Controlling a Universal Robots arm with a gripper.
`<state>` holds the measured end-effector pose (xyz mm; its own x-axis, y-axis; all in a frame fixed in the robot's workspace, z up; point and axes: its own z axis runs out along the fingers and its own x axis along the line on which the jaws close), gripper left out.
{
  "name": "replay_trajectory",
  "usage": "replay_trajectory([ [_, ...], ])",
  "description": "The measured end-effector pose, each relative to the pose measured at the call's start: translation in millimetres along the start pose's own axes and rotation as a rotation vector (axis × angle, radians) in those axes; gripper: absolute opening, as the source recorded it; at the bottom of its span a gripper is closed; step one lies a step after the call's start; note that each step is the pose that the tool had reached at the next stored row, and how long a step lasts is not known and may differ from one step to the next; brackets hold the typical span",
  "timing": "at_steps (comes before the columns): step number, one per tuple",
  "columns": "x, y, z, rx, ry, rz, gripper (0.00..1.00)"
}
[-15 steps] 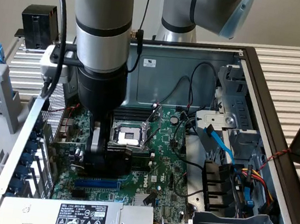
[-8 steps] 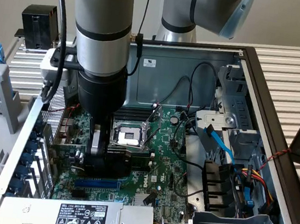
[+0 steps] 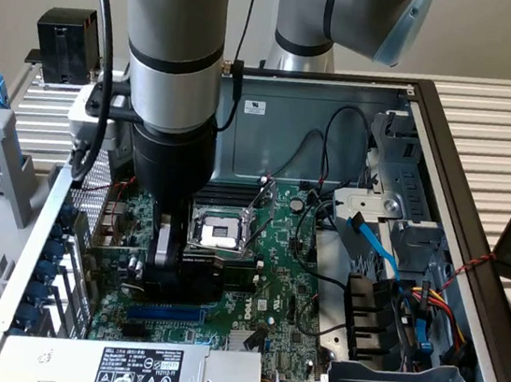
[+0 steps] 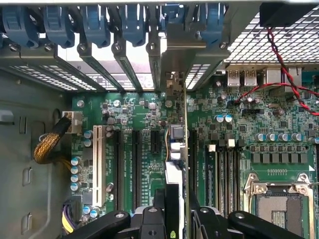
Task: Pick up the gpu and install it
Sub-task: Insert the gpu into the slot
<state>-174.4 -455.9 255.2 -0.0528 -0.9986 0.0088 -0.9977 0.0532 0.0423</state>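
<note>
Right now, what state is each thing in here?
gpu: gripped, standing on edge over the motherboard's slots; I cannot tell whether it is seated.
tool: shut on the gpu.
CPU socket: bare, no cooler on it.
white slot: empty.
computer case: side open, insides exposed.
</note>
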Motion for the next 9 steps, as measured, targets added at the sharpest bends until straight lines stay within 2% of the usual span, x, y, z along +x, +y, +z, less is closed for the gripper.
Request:
replay_trajectory([
  [9, 0.2, 0.1, 2.7, -0.0008, -0.0119, 0.0, 0.27],
])
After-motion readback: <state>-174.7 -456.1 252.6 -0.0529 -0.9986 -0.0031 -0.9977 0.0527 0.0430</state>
